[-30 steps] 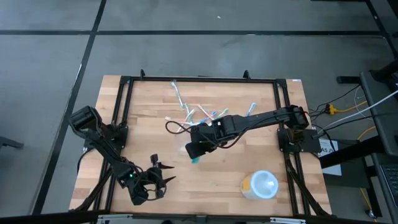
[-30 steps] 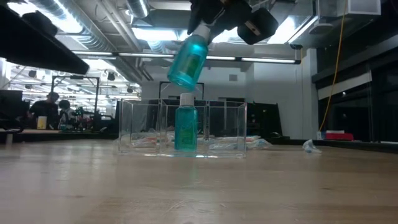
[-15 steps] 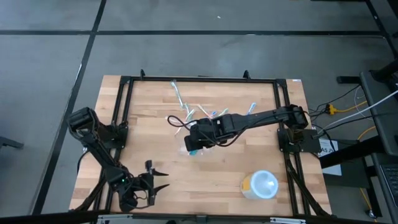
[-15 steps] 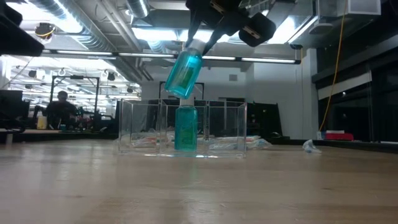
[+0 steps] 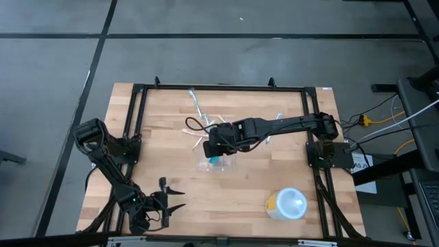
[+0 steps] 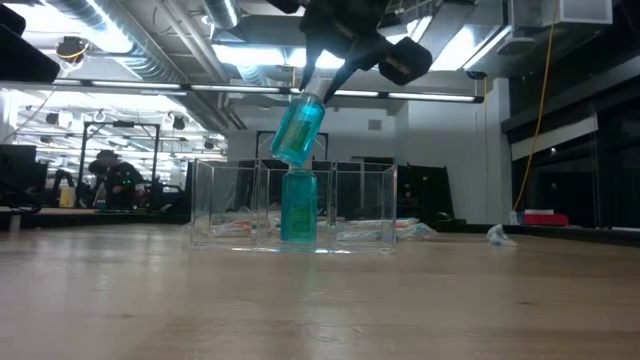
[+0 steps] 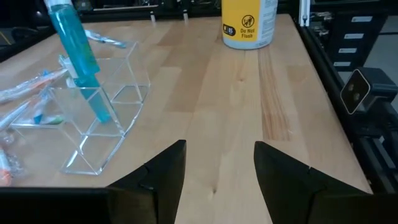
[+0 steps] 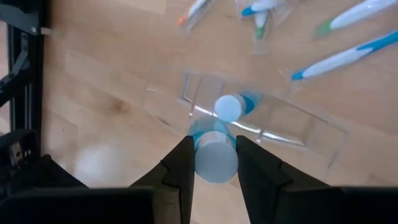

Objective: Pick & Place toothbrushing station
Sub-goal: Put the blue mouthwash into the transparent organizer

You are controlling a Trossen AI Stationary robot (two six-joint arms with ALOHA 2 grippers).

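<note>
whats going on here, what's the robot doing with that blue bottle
The right arm's tool is shut on a teal bottle by its cap end, holding it tilted in the air above the clear holder in the middle of the table. A second teal bottle already stands upright in the holder's middle compartment. Loose toothbrushes lie on the table behind the holder. The left arm's tool waits open near the table's front left corner, and a round white and yellow container sits at front right.

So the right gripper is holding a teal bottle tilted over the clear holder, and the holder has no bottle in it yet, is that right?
Not quite. The right gripper does hold a teal bottle tilted over the clear holder, but the low view shows a second teal bottle already standing upright in the holder.
</note>
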